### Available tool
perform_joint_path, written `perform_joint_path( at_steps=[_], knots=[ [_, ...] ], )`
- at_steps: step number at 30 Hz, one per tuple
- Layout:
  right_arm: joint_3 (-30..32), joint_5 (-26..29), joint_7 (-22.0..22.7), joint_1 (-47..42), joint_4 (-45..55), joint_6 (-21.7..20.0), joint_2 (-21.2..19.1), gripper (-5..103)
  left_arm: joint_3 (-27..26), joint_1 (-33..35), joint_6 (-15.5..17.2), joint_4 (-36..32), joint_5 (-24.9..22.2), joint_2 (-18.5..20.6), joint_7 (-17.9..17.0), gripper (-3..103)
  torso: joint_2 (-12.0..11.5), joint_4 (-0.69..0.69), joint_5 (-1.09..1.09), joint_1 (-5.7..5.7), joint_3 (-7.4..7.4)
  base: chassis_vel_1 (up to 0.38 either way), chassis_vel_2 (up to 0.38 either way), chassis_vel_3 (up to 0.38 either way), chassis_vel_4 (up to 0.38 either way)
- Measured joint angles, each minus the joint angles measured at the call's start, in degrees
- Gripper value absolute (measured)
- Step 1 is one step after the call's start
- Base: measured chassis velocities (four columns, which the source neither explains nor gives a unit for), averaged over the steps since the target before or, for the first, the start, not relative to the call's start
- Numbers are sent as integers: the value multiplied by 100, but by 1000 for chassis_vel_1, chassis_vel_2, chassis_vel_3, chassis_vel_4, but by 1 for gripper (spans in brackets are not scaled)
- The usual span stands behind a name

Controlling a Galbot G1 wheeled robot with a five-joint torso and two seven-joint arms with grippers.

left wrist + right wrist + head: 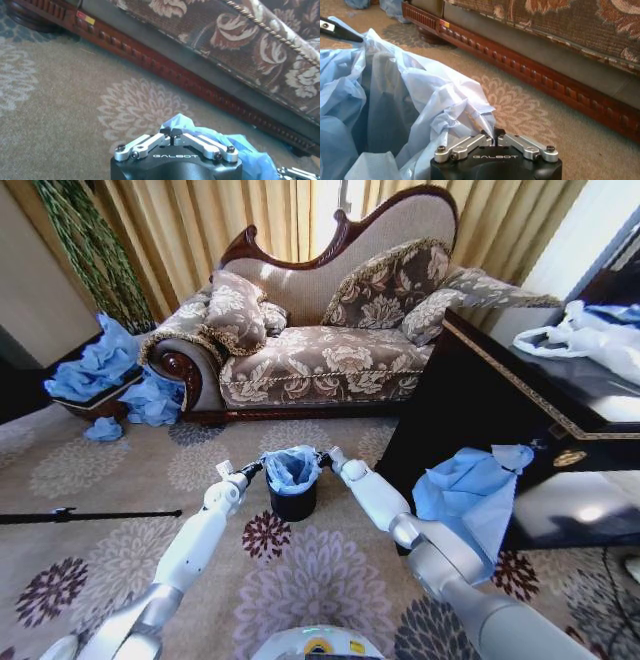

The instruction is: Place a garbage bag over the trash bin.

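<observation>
The small black trash bin point(293, 504) stands on the carpet in front of the sofa. The light-blue garbage bag point(291, 468) sits in its mouth, its rim spread across the top. My left gripper point(256, 471) is at the bin's left side, shut on the bag's edge point(227, 141), with its fingertips point(171, 132) pressed together. My right gripper point(326, 459) is at the bin's right side, shut on the opposite edge; in the right wrist view the bag point(420, 97) billows open ahead of the closed fingertips point(495, 133). The left gripper's dark finger point(339, 32) shows across the bag.
A floral sofa point(330, 360) with a wooden base stands just behind the bin. A dark table point(520, 410) at the right carries a white plastic bag point(590, 340); a bunch of blue bags point(470, 492) hangs at its edge. More blue bags point(95, 370) lie at the left. A black rod point(90, 515) lies on the carpet.
</observation>
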Motion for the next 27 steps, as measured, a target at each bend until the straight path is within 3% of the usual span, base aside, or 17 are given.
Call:
perform_joint_path(
  at_steps=[10, 20, 27],
  knots=[
    [139, -232, -73, 55, -249, 7, 10, 0, 132, -204, 45, 470, 113, -130, -10, 0, 0, -1, 0, 0, 0, 0, 0, 0, 0],
    [205, -304, -99, 48, -353, 178, 100, 0, 133, -215, -25, 677, 295, -251, 81, 0, 0, -1, 0, 0, -1, 0, 0, 0, 0],
    [167, -326, -59, 231, -369, 62, 178, 0, 120, -197, -64, 665, 357, -259, 107, 0, 0, 0, 0, 0, -1, 0, 0, 0, 0]
  ],
)
